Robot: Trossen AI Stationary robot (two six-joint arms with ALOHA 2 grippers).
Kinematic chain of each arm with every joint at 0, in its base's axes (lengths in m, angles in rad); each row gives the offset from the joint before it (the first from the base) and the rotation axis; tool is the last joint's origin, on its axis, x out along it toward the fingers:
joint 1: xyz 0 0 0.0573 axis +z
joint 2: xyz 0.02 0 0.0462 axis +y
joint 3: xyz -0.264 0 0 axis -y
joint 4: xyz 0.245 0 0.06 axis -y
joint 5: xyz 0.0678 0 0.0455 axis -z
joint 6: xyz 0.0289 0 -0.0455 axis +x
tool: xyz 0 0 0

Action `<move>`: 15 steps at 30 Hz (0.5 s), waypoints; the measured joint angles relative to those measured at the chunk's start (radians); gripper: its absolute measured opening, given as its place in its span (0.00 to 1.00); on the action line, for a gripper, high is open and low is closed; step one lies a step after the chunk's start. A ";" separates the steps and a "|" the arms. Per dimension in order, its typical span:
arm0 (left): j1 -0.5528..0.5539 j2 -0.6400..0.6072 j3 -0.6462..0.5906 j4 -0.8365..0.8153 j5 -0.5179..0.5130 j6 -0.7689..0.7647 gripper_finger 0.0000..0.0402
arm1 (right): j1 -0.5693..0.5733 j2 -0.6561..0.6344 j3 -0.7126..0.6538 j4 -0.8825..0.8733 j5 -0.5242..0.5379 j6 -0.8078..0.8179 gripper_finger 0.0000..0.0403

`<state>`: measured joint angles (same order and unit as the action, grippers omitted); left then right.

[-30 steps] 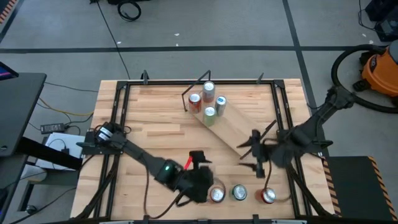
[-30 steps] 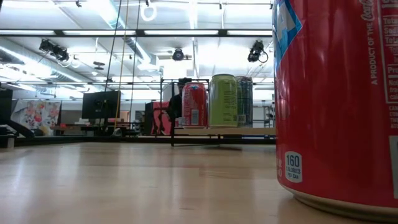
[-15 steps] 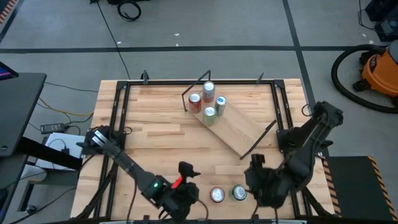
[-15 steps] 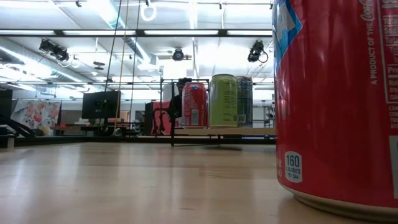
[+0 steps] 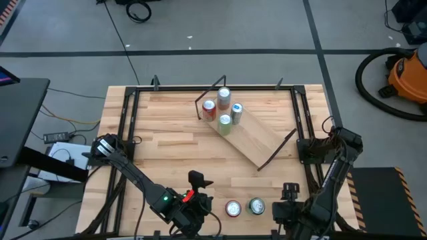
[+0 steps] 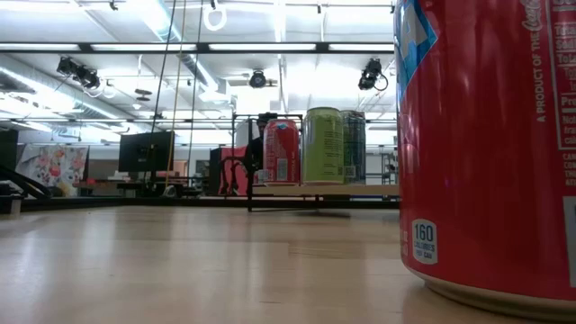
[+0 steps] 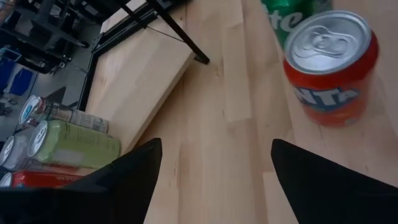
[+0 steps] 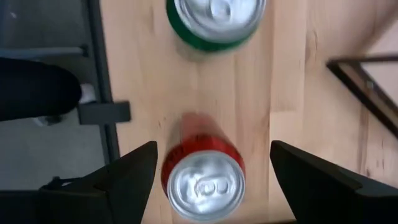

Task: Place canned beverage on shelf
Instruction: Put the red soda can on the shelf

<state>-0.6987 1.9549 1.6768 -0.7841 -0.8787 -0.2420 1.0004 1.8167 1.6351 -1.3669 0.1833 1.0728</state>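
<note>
Left gripper (image 5: 198,189) drawn back from orange can (image 5: 233,209) toward near edge | right gripper (image 5: 289,194) swung from shelf (image 5: 257,141) end down over red can (image 8: 203,178)

In the high view the shelf (image 5: 257,140) runs diagonally across the centre of the table (image 5: 167,140), with four cans (image 5: 223,110) clustered on its upper-left end. Two more cans (image 5: 244,208) stand side by side at the table's bottom edge, between the left gripper (image 5: 197,183) at lower centre and the right gripper (image 5: 290,195) at lower right

floor (image 5: 220,27): grey, dark seams | cable (image 5: 139,11): black, coiled | vacuum (image 5: 407,77): orange, hose looped | ceiling lights (image 6: 270,47): long bright strips | monitor (image 6: 144,151): dark, far back
</note>
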 joint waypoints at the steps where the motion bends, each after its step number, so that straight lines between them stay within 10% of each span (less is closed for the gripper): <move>1: 0.004 0.000 0.000 0.000 0.001 0.000 0.77 | 0.009 0.005 -0.001 -0.010 0.000 0.018 0.80; 15: -0.001 -0.010 0.019 0.015 0.012 -0.017 0.75 | 0.026 0.014 -0.053 -0.013 -0.058 0.221 0.91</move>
<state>-0.6996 1.9452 1.6962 -0.7692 -0.8665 -0.2592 1.0267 1.8309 1.5824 -1.3796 0.1257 1.2940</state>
